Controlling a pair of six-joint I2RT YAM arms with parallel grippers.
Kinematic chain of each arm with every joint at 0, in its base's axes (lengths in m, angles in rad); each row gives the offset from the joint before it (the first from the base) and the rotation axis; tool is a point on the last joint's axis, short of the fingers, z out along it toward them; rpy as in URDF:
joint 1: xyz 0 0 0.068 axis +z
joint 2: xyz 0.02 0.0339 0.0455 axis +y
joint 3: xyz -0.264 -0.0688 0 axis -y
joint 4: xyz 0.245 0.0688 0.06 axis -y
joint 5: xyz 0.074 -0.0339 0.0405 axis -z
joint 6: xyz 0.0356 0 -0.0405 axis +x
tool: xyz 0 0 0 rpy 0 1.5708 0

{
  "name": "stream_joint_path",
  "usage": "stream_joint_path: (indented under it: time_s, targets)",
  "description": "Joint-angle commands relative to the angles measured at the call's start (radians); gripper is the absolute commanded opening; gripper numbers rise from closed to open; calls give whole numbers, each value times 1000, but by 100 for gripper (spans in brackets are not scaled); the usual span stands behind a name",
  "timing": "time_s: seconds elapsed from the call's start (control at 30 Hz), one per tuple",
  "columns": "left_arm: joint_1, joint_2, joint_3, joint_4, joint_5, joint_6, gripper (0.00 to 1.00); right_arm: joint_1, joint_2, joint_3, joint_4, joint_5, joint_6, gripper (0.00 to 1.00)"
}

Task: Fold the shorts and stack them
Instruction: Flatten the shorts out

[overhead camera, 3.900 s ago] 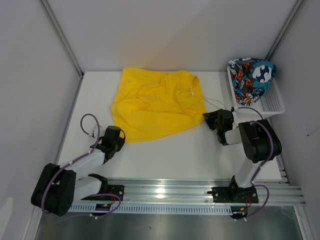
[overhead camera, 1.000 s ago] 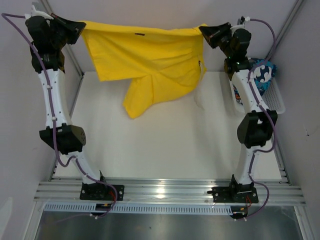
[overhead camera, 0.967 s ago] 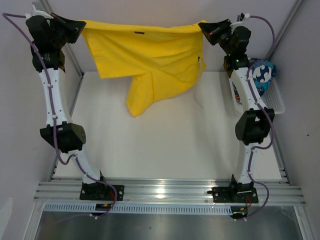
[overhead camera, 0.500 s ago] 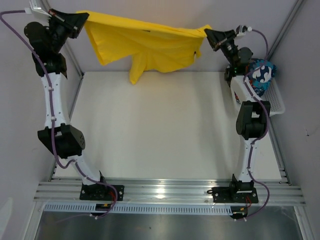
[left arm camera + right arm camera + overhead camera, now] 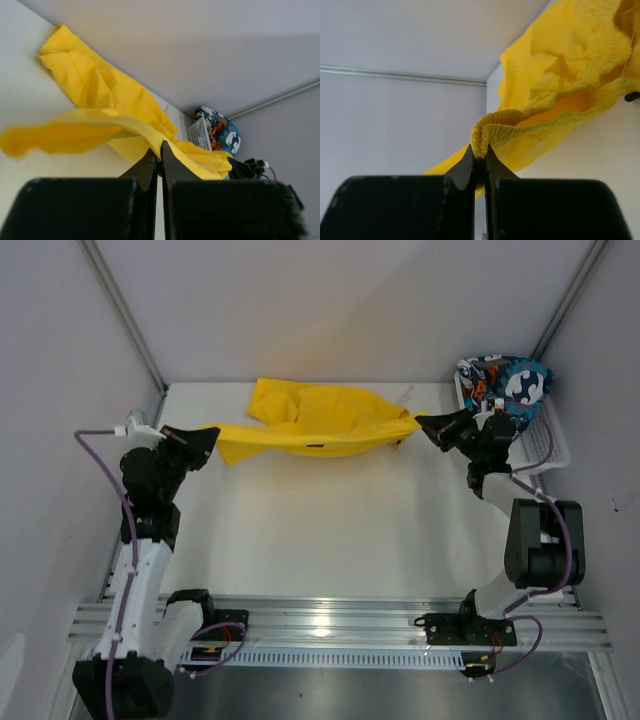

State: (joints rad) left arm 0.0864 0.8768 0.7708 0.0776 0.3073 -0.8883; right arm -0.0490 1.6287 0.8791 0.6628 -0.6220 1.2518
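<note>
Both arms are down from the high hold of half a second ago. The yellow shorts (image 5: 320, 420) still hang in the air between them; only their far part lies on the table (image 5: 320, 540).

Near edge: aluminium rail (image 5: 330, 618) with both arm bases bolted on.

The left gripper (image 5: 203, 443) sits at the left side of the table, fingers pressed together on a yellow corner. The left wrist view shows cloth pinched at the tips, with a blurred loose flap beside it.

The right gripper (image 5: 424, 426) is at the right side, just in front of the basket (image 5: 548, 448). It is clamped on the gathered elastic waistband, which the right wrist view shows bulging up between the fingers.

The shorts are stretched into a narrow band between the two claws. The far part is bunched and rests on the table near the back wall. The held edge is clear of the surface.

Judgement: this is a lay-down, with the cloth doubled roughly and not yet a clean fold. Smoothing and at least one more fold are needed.

The printed shorts (image 5: 505, 388) are heaped in the basket at the far right corner, untouched, so stacking is not started.

Surface is plain white and matte. The room has pale grey walls on three sides and metal posts in the far corners.
</note>
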Motion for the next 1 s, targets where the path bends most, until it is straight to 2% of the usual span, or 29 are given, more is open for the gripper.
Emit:
stream_joint_path:
  time_s: [0.0, 0.03, 0.13, 0.2, 0.3, 0.43, 0.53, 0.57, 0.7, 0.87, 0.97]
  targets:
    - [-4, -171, -65, -80, -192, 72, 0, 40, -166, -81, -280, 105, -250, 0]
    - [-4, -252, -67, -199, -213, 87, 0, 46, -237, -97, -396, 140, -320, 0]
    - [-4, -379, -62, -390, -289, 120, 0, 138, -366, -132, -649, 325, -393, 0]
    - [-2, -416, -61, -459, -300, 130, 0, 175, -415, -161, -783, 471, -419, 0]
    - [-4, -441, -85, -506, -258, 149, 0, 212, -490, -245, -942, 533, -385, 0]
    - [-4, -452, -99, -530, -289, 172, 0, 328, -576, -369, -968, 582, -315, 0]
    - [-4, -452, -79, -564, -379, 192, 0, 500, -627, -422, -985, 657, -237, 0]
    - [-4, -447, -71, -575, -398, 196, 0, 591, -636, -448, -988, 704, -217, 0]
    - [-4, -424, -25, -666, -448, 209, 0, 751, -667, -457, -1078, 830, -117, 0]
    - [-4, -486, -68, -696, -511, 250, 0, 860, -688, -482, -1092, 883, -66, 0]
    - [-4, -470, -64, -711, -556, 252, 0, 975, -659, -485, -1077, 919, -8, 0]
